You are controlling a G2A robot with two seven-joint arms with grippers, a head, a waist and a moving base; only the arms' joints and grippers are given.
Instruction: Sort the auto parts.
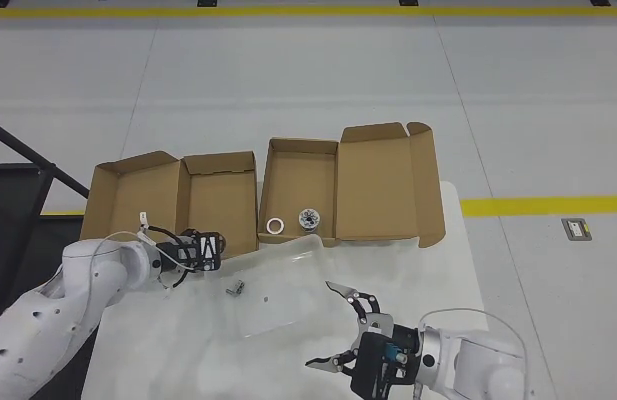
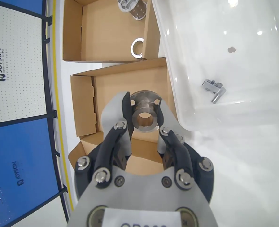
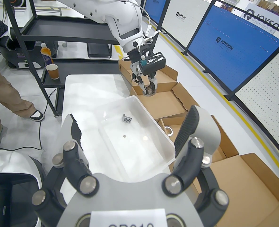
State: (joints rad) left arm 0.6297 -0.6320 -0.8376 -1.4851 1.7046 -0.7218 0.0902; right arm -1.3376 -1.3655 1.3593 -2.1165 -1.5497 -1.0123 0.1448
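"Flanged sleeve (image 2: 144,96): where is it found, and how is it held?"

"It is seen clamped in the left claw (image 2: 144,109), just beside the clear bin (image 2: 168,67) and above the floor of the cardboard box (image 2: 111,88) at the bin's corner. The claw is closed on the narrow barrel, with the flange pointed down toward the box. The flange does not touch the cardboard."

"How is such a part expected to handle?"

"It is judged to be solid metal: stiff, fairly heavy for its bulk, and smooth, so it is liable to slip or swing if pinched lightly. Breakage is not feared. The barrel is thought the best place to be gripped, since a round neck is offered to the ridged pads and the flange serves as a stop."

"And the other claw?"

"The right claw (image 1: 323,326) is held wide open at the opposite side of the bin, with nothing gripped or touched."

"What is left in the bin?"

"One small bracket (image 2: 212,88) is seen lying on the bin's bottom. It is judged light and stiff, best taken across its flat sides. A ring (image 2: 137,48) and a slotted drum (image 2: 132,5) are already lodged in a second box (image 2: 101,29), also set against the bin."
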